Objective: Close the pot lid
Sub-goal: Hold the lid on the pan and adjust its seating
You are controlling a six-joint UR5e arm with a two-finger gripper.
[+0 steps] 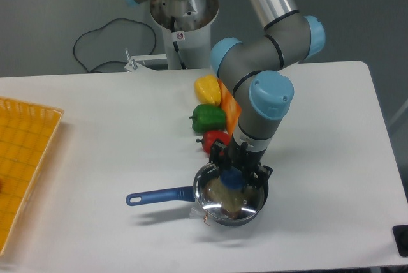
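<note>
The gripper (233,174) is clamped on the blue knob of the round, clear glass pot lid (231,195), sitting metal-rimmed on the silver pot (220,212) near the table's (115,152) front edge. Three glossy peppers: one yellow (208,89), one green (208,118), one red (215,140).

— What sort of place is this?
— A robotics lab: an arm's pedestal (178,18) bolted behind a plain white table (95,132), loose cable (95,43) trailing on grey floor, toy peppers (208,104).
</note>
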